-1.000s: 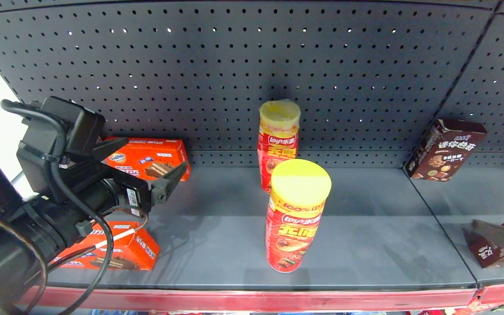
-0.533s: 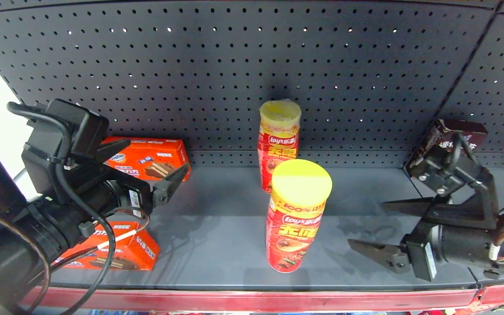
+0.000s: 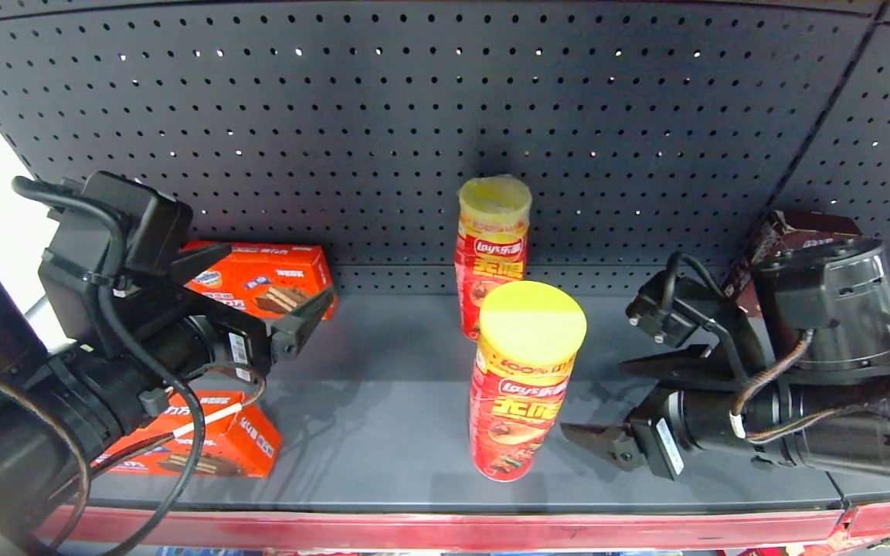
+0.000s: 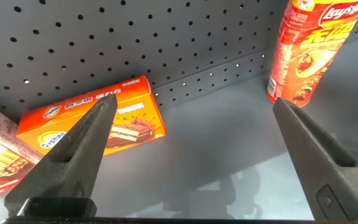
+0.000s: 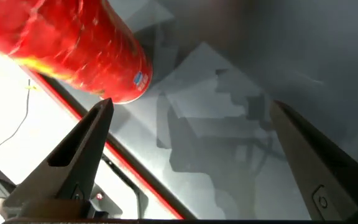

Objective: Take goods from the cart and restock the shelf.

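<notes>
The right claw (image 3: 596, 398) is opened wide and holds nothing. It hangs low over the right half of the shelf (image 3: 383, 432), pointing toward the shelf's middle. Its lower finger ends just beside the front can (image 3: 518, 386) and seems not to touch it. In the right wrist view the can lies beyond one fingertip, not between the two. The left claw (image 3: 279, 270) is also wide open and empty, above the shelf's left end, where two orange boxes (image 3: 259, 278) lie.

The front can stands upright at the middle of the shelf, near its red front edge. A second can (image 3: 491, 247) of the same kind stands behind it, against the shelf's back wall. A brown box (image 3: 785, 228) leans at the shelf's right end, partly hidden by the arm.

The can is probably a light tube of cardboard, stiff enough for a gentle squeeze but easy to dent. Its glossy wall looks slippery, and because it is tall and narrow, a push from the side would likely tip it. The best place to hold it seems to be the middle of the body, below the lid, since the lid may come off.

It is red, with a flat yellow lid, a yellow band under the lid and a picture of chips lower on the body.
</notes>
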Available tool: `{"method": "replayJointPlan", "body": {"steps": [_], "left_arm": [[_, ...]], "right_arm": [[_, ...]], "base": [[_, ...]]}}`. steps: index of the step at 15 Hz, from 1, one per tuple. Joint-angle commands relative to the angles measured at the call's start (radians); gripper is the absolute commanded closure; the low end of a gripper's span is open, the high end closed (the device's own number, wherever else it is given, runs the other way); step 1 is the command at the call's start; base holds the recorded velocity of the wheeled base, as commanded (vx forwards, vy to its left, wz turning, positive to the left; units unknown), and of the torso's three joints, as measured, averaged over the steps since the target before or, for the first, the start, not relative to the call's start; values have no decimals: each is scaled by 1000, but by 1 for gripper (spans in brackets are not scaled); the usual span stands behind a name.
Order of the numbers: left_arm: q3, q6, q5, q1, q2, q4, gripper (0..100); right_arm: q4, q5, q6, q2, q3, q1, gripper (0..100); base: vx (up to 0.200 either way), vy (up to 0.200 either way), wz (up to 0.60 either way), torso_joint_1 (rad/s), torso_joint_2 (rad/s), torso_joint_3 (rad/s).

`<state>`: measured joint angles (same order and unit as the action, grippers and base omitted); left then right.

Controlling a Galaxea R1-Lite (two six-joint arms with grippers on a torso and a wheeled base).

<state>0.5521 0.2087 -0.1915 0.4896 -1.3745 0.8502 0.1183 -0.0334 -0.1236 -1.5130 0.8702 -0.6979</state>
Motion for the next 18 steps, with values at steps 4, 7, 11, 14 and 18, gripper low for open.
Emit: {"method": "replayJointPlan", "body": {"steps": [4,7,11,14,18], "left_arm": [[-3,0,0,0,-2,1,0],[-3,0,0,0,-2,1,0],[-8,0,0,0,0,1,0],[-29,0,0,-2,15,3,0],[-90,4,1,-2,143,-7,0]], "right_arm": [[12,0,-1,-64,38,-11,0],[14,0,-1,-72,41,-14,0],[20,-2,-1,-84,52,-14,0],[27,-31,7,-9,46,20,0],[58,-102,39,330,-36,167,0]], "base": [[0,0,0,0,0,0],[0,0,0,0,0,0],[0,0,0,0,0,0],[0,0,0,0,0,0],[0,0,0,0,0,0]]}}
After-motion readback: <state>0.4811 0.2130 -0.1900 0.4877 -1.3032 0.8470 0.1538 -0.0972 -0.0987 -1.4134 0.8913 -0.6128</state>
